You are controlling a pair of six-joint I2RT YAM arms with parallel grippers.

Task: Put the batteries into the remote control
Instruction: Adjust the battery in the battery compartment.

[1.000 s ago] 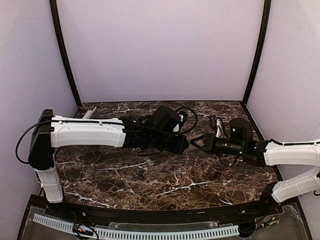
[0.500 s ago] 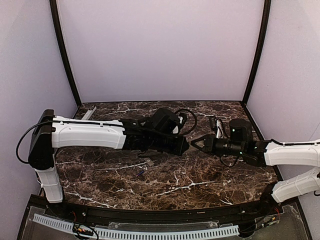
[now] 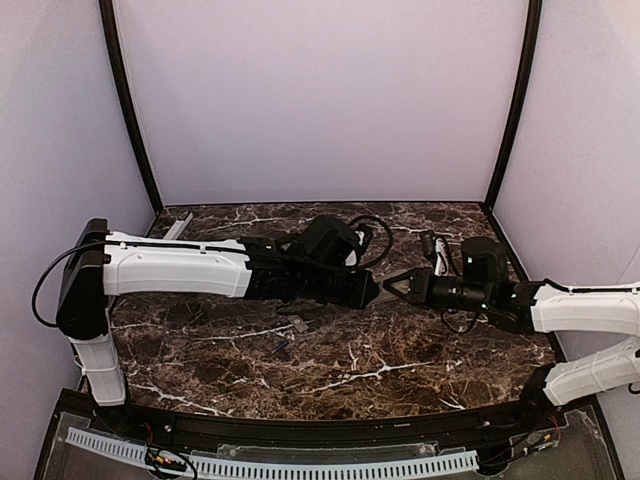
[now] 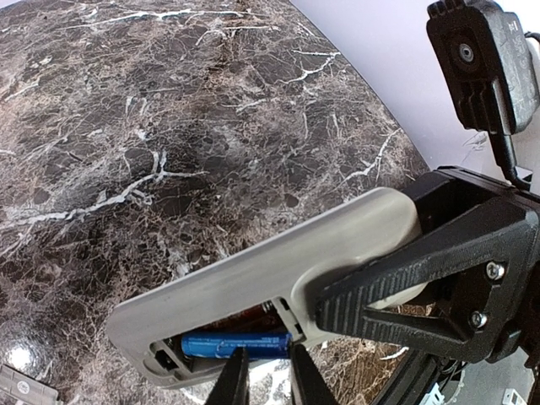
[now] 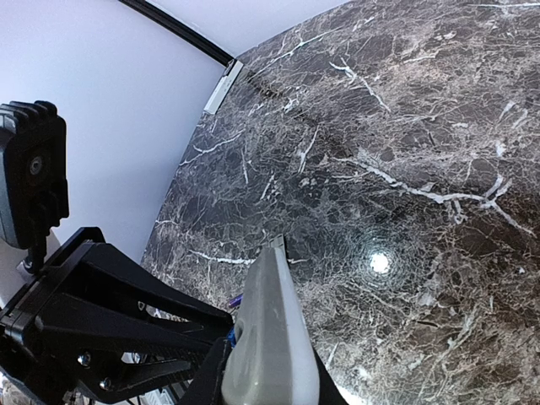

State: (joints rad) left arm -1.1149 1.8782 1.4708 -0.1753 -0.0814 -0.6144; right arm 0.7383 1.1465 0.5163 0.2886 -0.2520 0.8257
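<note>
Over the marble table [image 3: 350, 370] hardly anything's moved: right gripper [image 3: 393, 285] still clamps the remote control [image 4: 253, 287], left gripper [image 4: 263, 380] pinched narrower by the seated battery [image 4: 232, 344], grip unclear, so it's nearly in.

Hidden: remote control [image 4: 253, 278] end, inside right tool [image 4: 346, 283].

The polished stone worktop [image 3: 400, 350] is dark brown marble with white veins. The oblong plastic remote control [image 4: 278, 270] shows a pale grey back. The slim battery [image 4: 232, 344] in it is bright blue, the loose battery [image 3: 281, 346] purple. The left hand [image 4: 268, 373] and right hand [image 3: 392, 285] are black, the arm shells [image 3: 175, 268] white, the walls [image 3: 320, 100] pale lilac.
</note>
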